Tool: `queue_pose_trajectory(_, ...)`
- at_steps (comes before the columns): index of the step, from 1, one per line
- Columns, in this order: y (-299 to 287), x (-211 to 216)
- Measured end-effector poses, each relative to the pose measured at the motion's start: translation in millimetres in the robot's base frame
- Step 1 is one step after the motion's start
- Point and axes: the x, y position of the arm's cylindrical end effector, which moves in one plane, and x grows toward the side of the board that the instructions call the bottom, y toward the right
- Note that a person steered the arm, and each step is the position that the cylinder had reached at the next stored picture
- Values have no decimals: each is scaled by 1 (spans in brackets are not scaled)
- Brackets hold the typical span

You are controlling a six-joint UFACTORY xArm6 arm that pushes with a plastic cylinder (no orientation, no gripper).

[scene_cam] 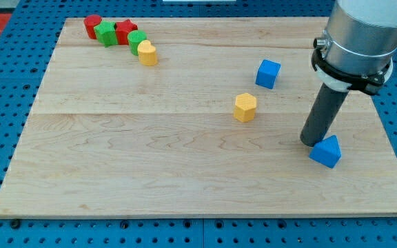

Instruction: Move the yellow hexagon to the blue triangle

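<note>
The yellow hexagon [245, 107] lies right of the board's middle. The blue triangle [326, 151] lies at the view's lower right. My tip [309, 142] rests on the board just left of the blue triangle, touching or nearly touching its upper left side. The tip is about a hand's width to the right of and below the yellow hexagon. The rod rises up to the arm's grey body [360, 31] at the view's top right.
A blue cube [268, 73] lies above and right of the hexagon. At the top left is a cluster: a red cylinder [92, 25], a green block [106, 33], a red star [125, 31], a green block [137, 40], and a yellow block [147, 53]. The wooden board [116, 151] sits on a blue pegboard.
</note>
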Motion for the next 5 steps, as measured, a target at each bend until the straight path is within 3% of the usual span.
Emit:
queue_pose_trajectory(2, 41, 14)
queue_pose_trajectory(3, 7, -17)
queue_pose_trajectory(4, 1, -84)
queue_pose_trajectory(5, -79, -91)
